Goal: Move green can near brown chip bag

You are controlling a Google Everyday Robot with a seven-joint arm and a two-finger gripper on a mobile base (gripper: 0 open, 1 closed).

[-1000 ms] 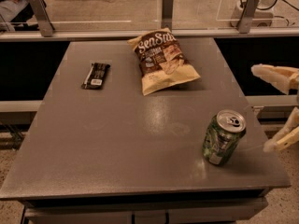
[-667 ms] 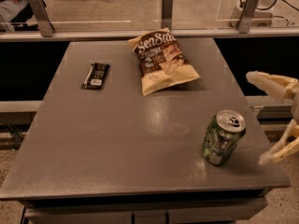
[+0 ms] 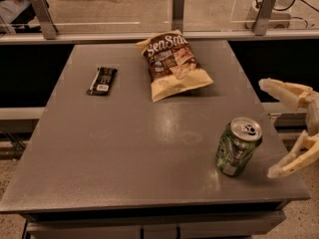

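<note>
The green can (image 3: pixel 238 147) stands upright near the table's front right corner, silver top and pull tab showing. The brown chip bag (image 3: pixel 172 63) lies flat at the back middle of the table, dark centre with cream edges and white lettering. My gripper (image 3: pixel 269 129) is at the right edge of the view, just right of the can, a small gap from it. Its two pale fingers are spread wide, one finger (image 3: pixel 283 91) above and behind the can and the other (image 3: pixel 294 160) low at the table's front right. It holds nothing.
A small flat black wrapped bar (image 3: pixel 101 80) lies at the back left of the grey table (image 3: pixel 114 153). Metal posts (image 3: pixel 42 14) and a glass rail run behind the table. The table's right edge lies under the gripper.
My gripper has moved left, closer to the can, fingers still spread. The can, bag and bar have not moved.
</note>
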